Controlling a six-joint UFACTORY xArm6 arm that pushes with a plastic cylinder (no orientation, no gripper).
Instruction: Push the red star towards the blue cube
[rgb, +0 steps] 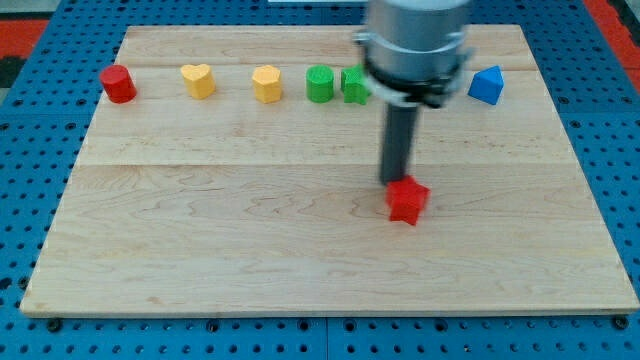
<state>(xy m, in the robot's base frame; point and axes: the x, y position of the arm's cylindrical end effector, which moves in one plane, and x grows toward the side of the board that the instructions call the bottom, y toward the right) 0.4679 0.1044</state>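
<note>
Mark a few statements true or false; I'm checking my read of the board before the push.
1. My tip is at the top edge of the red star. True.
2. The blue block lies at the view's bottom left. False: it is at the top right.
3. Two yellow blocks sit in the top row. True.
4. The red cylinder touches the star. False: it is far off, at the top left.

The arm's lower housing (415, 45) is showing as a blurred grey metallic cylinder, ringed near its base by a dark band with a pale rim beneath. A straight dark rod (398, 145) is extending from it, ending at my tip (394, 181), squared off and matte.
</note>
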